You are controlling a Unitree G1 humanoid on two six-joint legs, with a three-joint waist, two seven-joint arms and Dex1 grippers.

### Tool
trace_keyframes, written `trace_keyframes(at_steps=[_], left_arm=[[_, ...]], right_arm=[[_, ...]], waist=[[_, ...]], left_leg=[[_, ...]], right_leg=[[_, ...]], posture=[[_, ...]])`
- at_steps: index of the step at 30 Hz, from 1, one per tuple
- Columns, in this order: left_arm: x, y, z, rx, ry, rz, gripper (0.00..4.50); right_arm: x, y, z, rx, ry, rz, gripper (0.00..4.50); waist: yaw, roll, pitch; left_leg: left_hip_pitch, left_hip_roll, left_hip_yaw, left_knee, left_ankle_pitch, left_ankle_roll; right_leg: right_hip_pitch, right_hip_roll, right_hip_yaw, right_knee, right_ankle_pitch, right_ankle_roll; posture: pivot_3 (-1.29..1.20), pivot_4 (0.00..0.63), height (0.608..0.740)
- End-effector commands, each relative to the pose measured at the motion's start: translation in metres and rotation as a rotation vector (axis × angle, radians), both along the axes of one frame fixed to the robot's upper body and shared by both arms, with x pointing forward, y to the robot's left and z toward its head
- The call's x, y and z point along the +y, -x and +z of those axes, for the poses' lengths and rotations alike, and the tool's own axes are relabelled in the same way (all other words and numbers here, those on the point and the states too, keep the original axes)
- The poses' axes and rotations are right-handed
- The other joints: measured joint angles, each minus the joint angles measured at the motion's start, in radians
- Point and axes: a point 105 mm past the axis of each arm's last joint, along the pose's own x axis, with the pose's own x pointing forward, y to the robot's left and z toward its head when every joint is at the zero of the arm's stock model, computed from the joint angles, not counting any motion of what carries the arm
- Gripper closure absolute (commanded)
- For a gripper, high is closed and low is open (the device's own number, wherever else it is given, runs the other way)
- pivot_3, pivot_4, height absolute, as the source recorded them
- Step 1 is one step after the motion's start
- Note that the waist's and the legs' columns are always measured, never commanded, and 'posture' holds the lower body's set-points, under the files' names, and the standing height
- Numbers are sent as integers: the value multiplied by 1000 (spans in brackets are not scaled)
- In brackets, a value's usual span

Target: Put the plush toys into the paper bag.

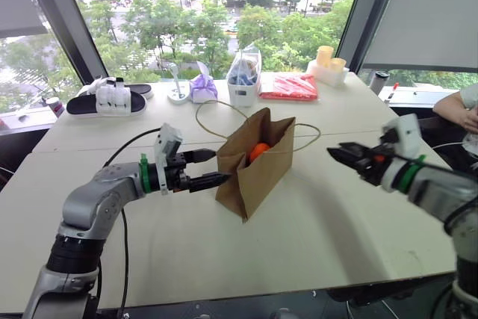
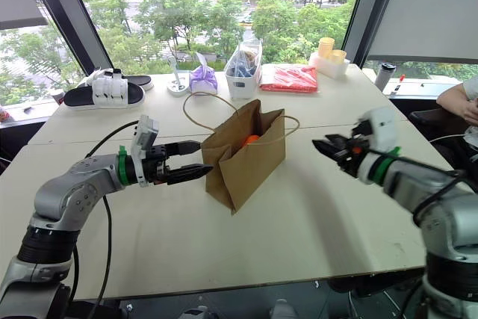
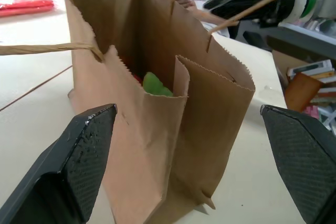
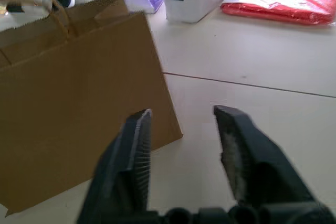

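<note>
The brown paper bag (image 1: 258, 166) stands upright and open in the middle of the table, its cord handles hanging loose. Inside it an orange plush toy (image 1: 258, 151) shows at the mouth, and the left wrist view catches a lime green plush toy (image 3: 155, 85) lower in the bag. My left gripper (image 1: 215, 168) is level at the bag's left side, jaws wide open, fingertips near the paper with nothing held. My right gripper (image 1: 336, 155) hovers to the right of the bag, well apart from it, its fingers (image 4: 136, 145) parted and empty.
Along the far edge stand a pair of black-soled sandals with white straps (image 1: 108, 100), a purple cloth bundle (image 1: 202, 89), a white bin holding a clear plastic bag (image 1: 244, 80), a red packet (image 1: 290, 87) and yellow cups (image 1: 328, 61). A person's arm (image 1: 457, 108) rests at the right.
</note>
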Motion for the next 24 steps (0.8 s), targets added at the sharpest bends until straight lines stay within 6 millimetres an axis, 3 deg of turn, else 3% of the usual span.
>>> trace_keyframes(at_steps=[1,4,6,12,19,22,24], left_arm=[[-9,8,5,-66,-19,-50,0],[-15,9,2,-78,-38,-73,0],[-19,7,1,-92,-38,-68,0],[-45,-7,-10,-178,-52,5,0],[-53,-26,-18,-180,-1,146,0],[-54,-28,-12,-170,42,174,901],[-55,-27,-11,-155,51,174,1904]], right_arm=[[29,0,3,-49,2,67,4480],[53,-5,-3,-43,-13,117,4480],[59,-9,-5,-43,-11,125,4480],[69,-21,-7,-55,20,143,4480],[69,-21,-7,-55,20,140,4480],[66,-20,-6,-56,17,130,4500],[65,-19,-6,-56,19,125,4500]], waist=[[3,0,0],[4,0,0],[6,0,0],[7,0,0],[6,0,0],[6,0,0],[6,0,0]], left_leg=[[-1,0,0,0,0,0],[-1,-1,0,1,0,0],[-1,-1,-1,1,0,0],[-1,-1,-1,1,0,0],[-1,-1,-1,0,0,0],[-1,-1,-1,0,0,0],[-1,-1,-2,0,0,0]], right_leg=[[0,0,0,0,0,0],[0,0,0,0,0,0],[0,0,0,0,0,0],[0,0,0,-1,0,0],[0,0,0,-1,0,0],[0,0,0,-1,0,0],[0,0,0,0,0,0]], posture=[[0,150,740],[0,150,740],[0,150,740],[0,150,740],[0,150,740],[0,150,740],[0,150,740]])
